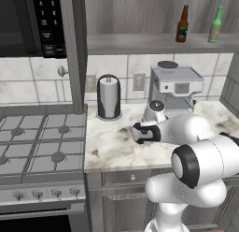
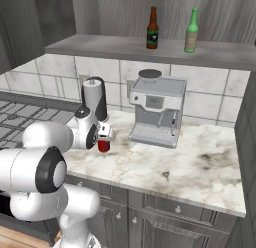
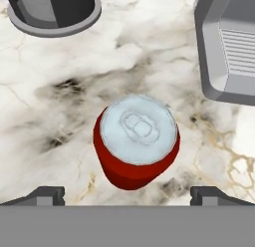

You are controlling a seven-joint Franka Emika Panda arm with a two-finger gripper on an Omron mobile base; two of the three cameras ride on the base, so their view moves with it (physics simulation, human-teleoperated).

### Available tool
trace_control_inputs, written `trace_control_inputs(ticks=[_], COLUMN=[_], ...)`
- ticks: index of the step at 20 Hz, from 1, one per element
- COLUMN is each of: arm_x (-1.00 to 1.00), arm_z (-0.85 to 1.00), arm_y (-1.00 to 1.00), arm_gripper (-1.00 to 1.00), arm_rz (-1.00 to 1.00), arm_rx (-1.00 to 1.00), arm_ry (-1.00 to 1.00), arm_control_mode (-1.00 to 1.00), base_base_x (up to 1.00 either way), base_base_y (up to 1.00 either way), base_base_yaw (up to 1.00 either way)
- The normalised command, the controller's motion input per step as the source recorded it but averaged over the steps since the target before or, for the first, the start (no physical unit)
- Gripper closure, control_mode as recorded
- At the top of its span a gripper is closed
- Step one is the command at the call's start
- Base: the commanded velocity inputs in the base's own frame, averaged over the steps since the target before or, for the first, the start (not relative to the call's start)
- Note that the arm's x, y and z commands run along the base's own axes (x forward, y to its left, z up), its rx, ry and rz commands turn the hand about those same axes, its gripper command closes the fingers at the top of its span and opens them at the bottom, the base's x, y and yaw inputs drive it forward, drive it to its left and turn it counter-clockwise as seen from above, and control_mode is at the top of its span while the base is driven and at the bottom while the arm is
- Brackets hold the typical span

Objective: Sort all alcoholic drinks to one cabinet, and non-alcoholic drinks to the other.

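On the marble counter we judge the task half done: both beer bottles stand on the cabinet shelf, while the can waits upright beneath our gripper, jaws apart and empty

Kitchen, gas stove, marble counter, coffee machine

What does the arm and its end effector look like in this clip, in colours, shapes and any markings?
The arm is glossy white, built of fat rounded segments with dark, near-black rings at the joints. No cables or markings are visible. The end effector has two small dark grey finger tips, blocky and flat-topped, seen in the hand view; in the right base view its white wrist ends in a dark round collar.
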Motion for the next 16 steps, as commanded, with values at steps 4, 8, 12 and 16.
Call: trace_control_inputs(ticks=[4,8,12,16], arm_x=[0.05,0.05,0.05,0.04], arm_z=[-0.04,-0.02,-0.01,0.00], arm_y=[0.00,0.00,0.00,0.00], arm_gripper=[-1.00,-1.00,-1.00,-1.00], arm_rz=[0.00,0.00,0.00,0.00], arm_rx=[0.00,0.00,0.00,0.00], arm_ry=[0.00,0.00,-0.01,-0.01], arm_control_mode=[-1.00,-1.00,-1.00,-1.00], base_base_x=[0.00,0.00,0.00,0.00], base_base_y=[0.00,0.00,0.00,0.00], base_base_yaw=[0.00,0.00,0.00,0.00])
